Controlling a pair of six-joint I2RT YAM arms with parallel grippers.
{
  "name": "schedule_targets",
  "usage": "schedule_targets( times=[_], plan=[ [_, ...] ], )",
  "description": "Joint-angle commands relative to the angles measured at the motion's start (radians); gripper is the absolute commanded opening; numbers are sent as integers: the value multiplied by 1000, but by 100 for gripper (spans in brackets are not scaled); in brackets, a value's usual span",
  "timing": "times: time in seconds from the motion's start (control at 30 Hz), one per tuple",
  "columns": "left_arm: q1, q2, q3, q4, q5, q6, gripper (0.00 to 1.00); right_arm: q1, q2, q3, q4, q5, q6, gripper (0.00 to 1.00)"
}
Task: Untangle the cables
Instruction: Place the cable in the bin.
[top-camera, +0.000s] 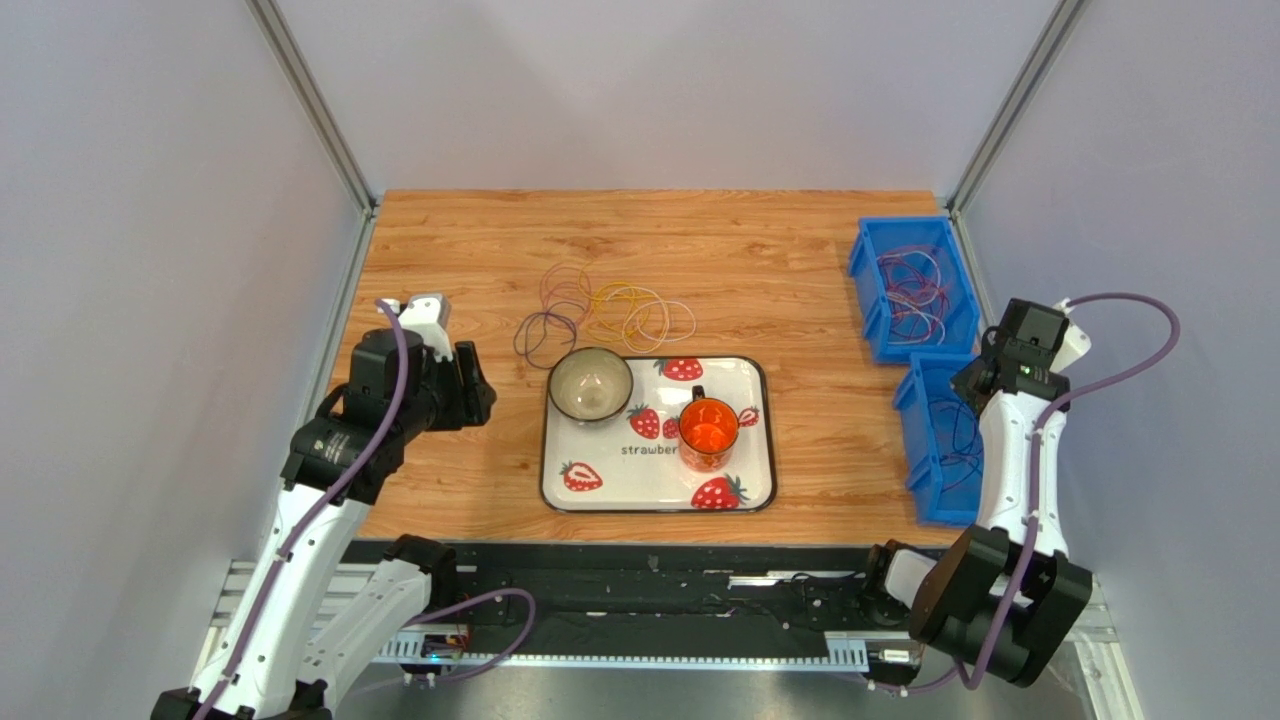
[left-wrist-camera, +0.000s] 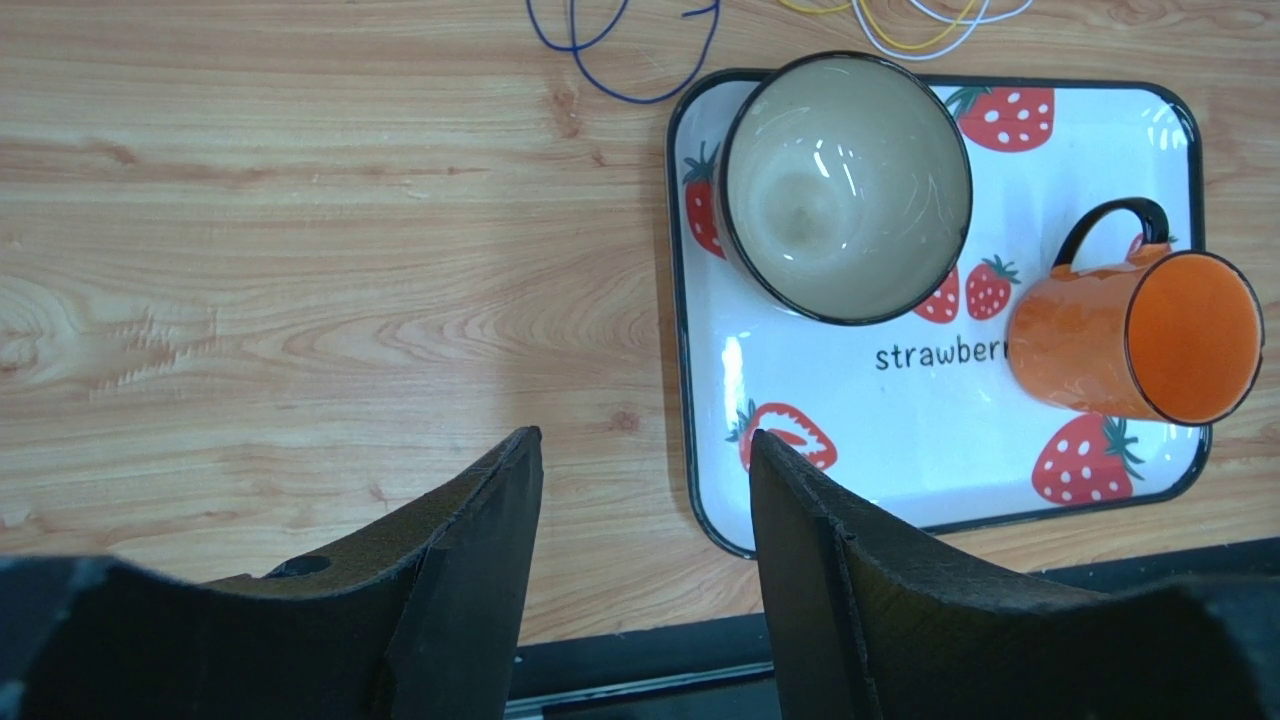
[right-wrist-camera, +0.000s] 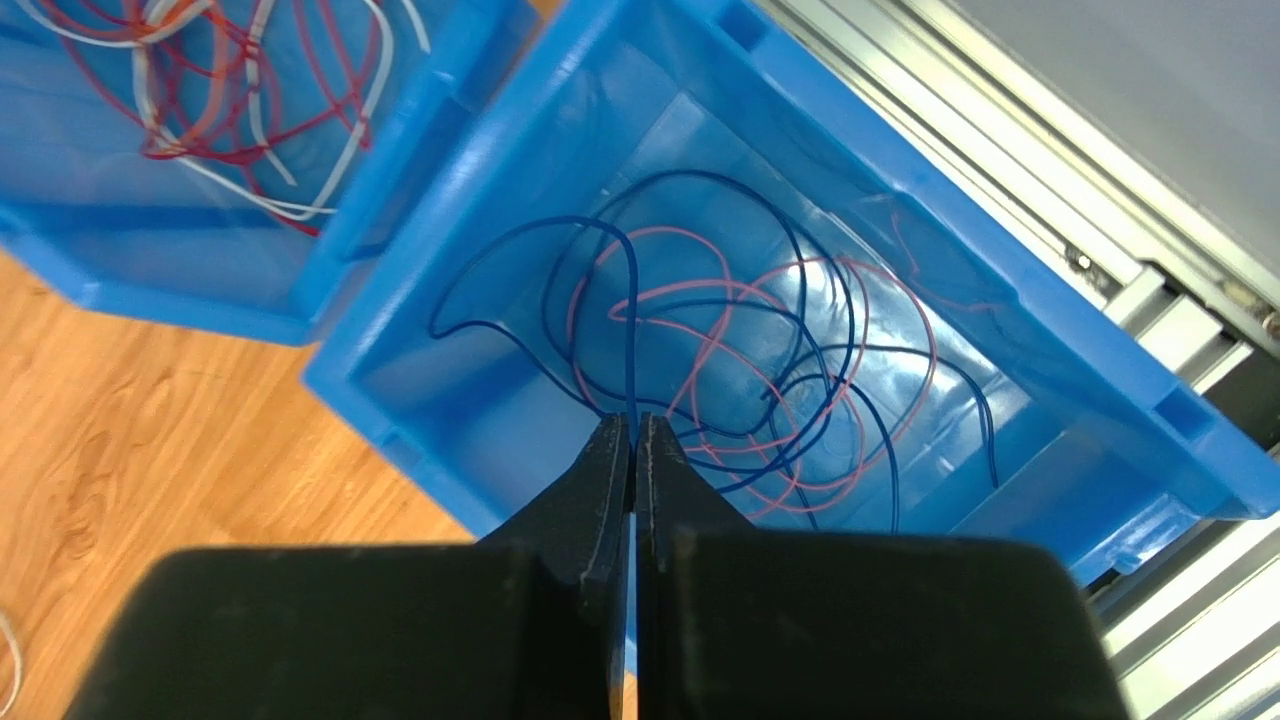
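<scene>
Several blue, pink cables (right-wrist-camera: 630, 323), clearest in right-wrist view.

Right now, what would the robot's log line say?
left pincer: open, over table beside tray | right pincer: shut, above blue bin | bin cables: blue and pink loops | table cables: tangled heap beyond tray

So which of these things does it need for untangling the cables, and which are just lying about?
For the job: cables loose on the table; more cables in the far blue bin and near blue bin, which probably collect them.
Just lying about: strawberry tray; bowl; orange mug.
</scene>
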Motion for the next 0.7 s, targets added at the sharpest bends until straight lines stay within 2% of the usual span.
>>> schedule_targets(
  times=[0.0, 0.37, 0.67],
  plan=[
    [-4, -7, -2, 32, 10, 0, 62, -15, 33, -60, 88, 29, 38, 0],
    [-4, -3, -1, 29, 5, -2, 61, -20, 180, -106, 163, -6, 38, 0],
    [-4, -3, -1, 30, 5, -2, 61, -20, 116, -73, 135, -34, 6, 0]
  ],
)
